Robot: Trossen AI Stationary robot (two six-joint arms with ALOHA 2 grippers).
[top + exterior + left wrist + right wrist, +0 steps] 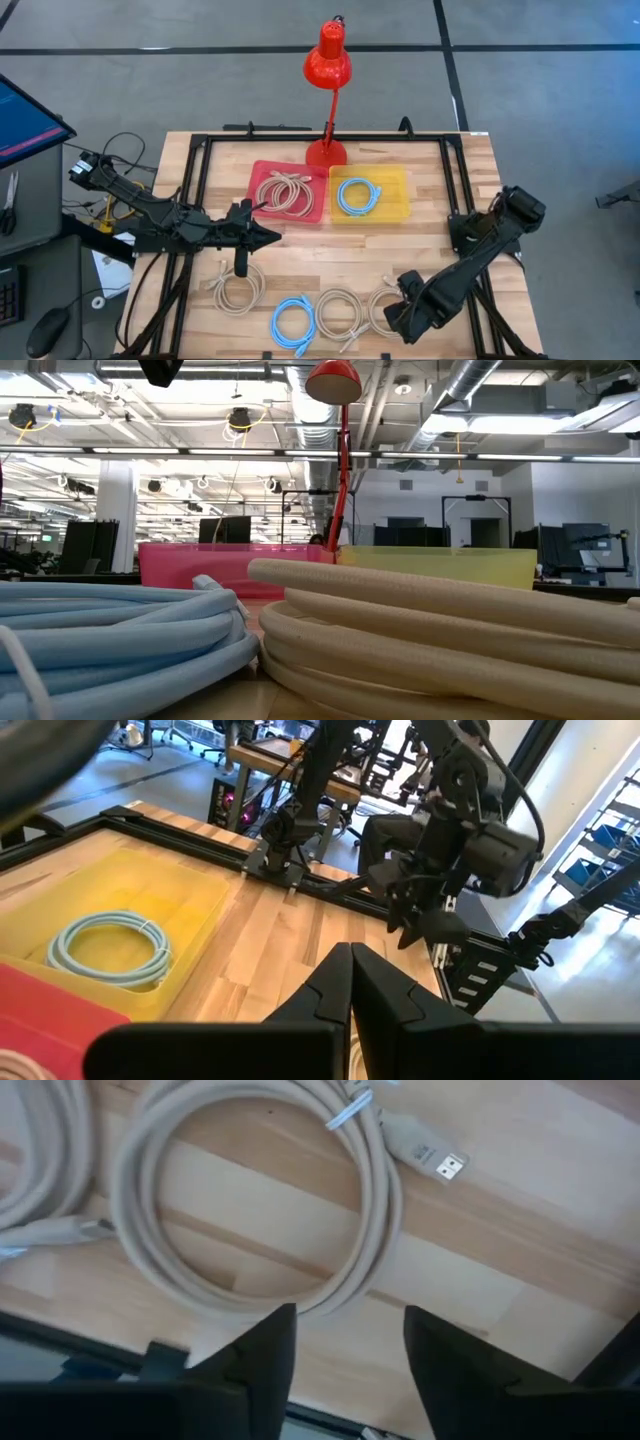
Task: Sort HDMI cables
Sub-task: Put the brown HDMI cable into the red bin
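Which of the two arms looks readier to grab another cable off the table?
The right, probably. The right gripper hangs open directly over a beige coil near the front edge. The left gripper is shut and points across the table, above no coil.

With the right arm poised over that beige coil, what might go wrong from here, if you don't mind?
1. The right gripper, jaws open, hangs over the beige coil; the neighbouring beige coil lies very close and might get snagged.
2. That coil sits near the table's front edge and could be nudged off.
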